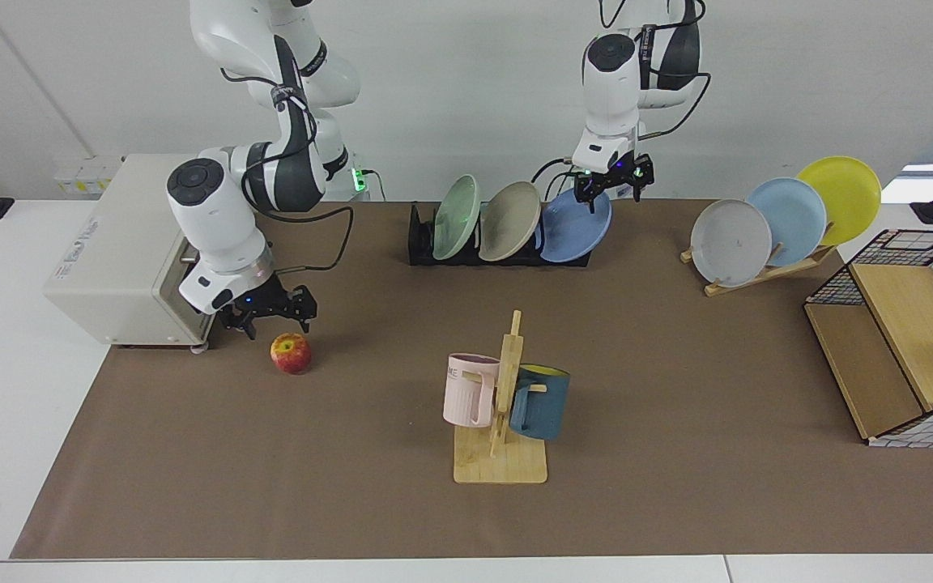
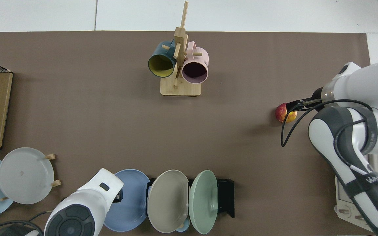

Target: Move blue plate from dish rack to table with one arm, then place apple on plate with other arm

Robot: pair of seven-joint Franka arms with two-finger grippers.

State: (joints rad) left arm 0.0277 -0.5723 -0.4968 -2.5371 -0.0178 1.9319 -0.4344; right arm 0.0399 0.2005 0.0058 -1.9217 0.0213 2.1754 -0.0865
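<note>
Blue plate [image 1: 576, 224] is leaning in the end slot of the rack [image 1: 499, 247], directly beneath the left gripper [image 1: 614, 188], which is hovering at its upper rim with fingers spread and not yet touching, as far as the facing view shows. In the top view that arm's wrist is covering part of the plate [image 2: 126, 201], so the contact cannot be confirmed there. The plate is looking rigid, smooth and probably glazed, so likely slippery and breakable if dropped; the thin raised rim at the top is seeming the sensible place to pinch, lifting up and away from the grey-beige plate [image 1: 509, 220] overlapping it on the far side from the gripper.

Right gripper [image 1: 268, 312] is hanging just above and beside the apple [image 1: 291, 353] on the table [image 1: 677, 364], fingers apart. The apple is looking firm, round and light, apt to roll, so a grasp across its middle should suit.

Readable writing: pale letters on the pink mug [image 1: 470, 389], seemingly ending in "ME"; a label on the toaster oven [image 1: 122, 251] beside the right gripper is too small to read.
</note>
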